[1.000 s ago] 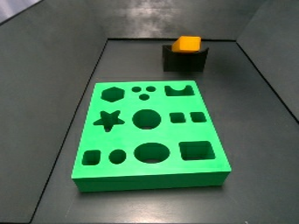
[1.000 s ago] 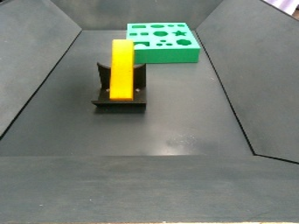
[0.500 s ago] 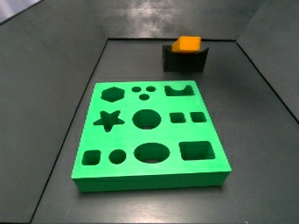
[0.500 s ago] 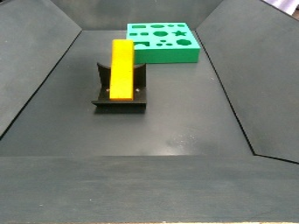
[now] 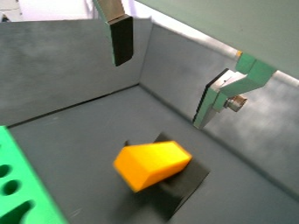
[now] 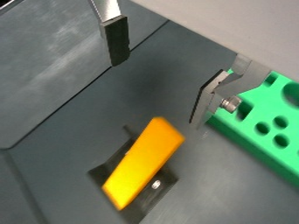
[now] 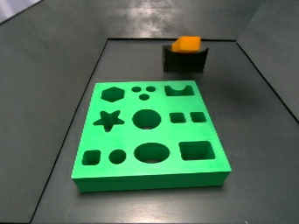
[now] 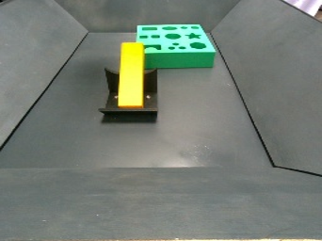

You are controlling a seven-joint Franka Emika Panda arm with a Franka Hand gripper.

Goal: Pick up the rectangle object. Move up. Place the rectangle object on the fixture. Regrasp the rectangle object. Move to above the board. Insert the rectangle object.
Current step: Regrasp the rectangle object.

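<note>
Rectangle object (image 8: 130,72) resting on fixture (image 8: 126,102), long axis running toward board (image 8: 178,44). Gripper (image 6: 163,72) hovering above fixture, jaws spread wide, holding nothing; block lying below, offset from gap between fingers (image 6: 114,39). Judging regrasp pending.

I see the rectangle object (image 8: 130,71) lying on the fixture (image 8: 128,104), overhanging it at the end toward the board. The board (image 7: 149,131) sits flat on the floor, apart from the fixture. My gripper (image 6: 166,77) hangs above the block, fingers (image 6: 115,41) spread, nothing between them.
</note>
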